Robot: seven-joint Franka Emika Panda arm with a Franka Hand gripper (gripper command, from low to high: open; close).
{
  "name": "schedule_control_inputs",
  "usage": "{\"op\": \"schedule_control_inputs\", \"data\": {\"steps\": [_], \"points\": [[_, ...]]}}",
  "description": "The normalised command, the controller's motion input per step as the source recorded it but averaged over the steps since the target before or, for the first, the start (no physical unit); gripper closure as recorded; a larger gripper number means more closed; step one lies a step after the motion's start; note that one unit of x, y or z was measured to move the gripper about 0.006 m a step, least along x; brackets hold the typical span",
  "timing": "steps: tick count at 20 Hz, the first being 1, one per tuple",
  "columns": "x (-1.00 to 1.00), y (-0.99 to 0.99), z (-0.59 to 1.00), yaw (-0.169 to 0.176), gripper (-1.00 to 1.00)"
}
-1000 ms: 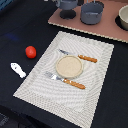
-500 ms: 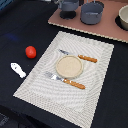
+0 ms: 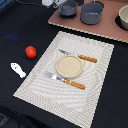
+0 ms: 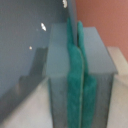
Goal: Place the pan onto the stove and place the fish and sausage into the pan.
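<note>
while the pan (image 3: 68,8) is held just above the stove (image 3: 107,26) at the frame's top, the claw's (image 4: 75,65) pads look pressed together; next, lower the pan onto the stove and let go.

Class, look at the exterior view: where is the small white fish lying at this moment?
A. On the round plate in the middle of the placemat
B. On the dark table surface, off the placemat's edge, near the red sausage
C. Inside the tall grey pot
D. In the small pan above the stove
B: the fish lies on the dark table beside the placemat, just below the sausage in the picture.
</note>
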Motion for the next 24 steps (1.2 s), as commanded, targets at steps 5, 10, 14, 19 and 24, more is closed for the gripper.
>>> {"op": "schedule_control_inputs", "data": {"steps": [5, 10, 14, 19, 24], "points": [[0.33, 0.18, -0.05, -0.006, 1.0], [0.31, 0.16, -0.03, -0.009, 1.0], [0.17, 0.07, 0.11, -0.013, -1.0], [0.03, 0.02, 0.53, -0.023, -1.0], [0.0, -0.03, 0.77, -0.04, -1.0]]}}
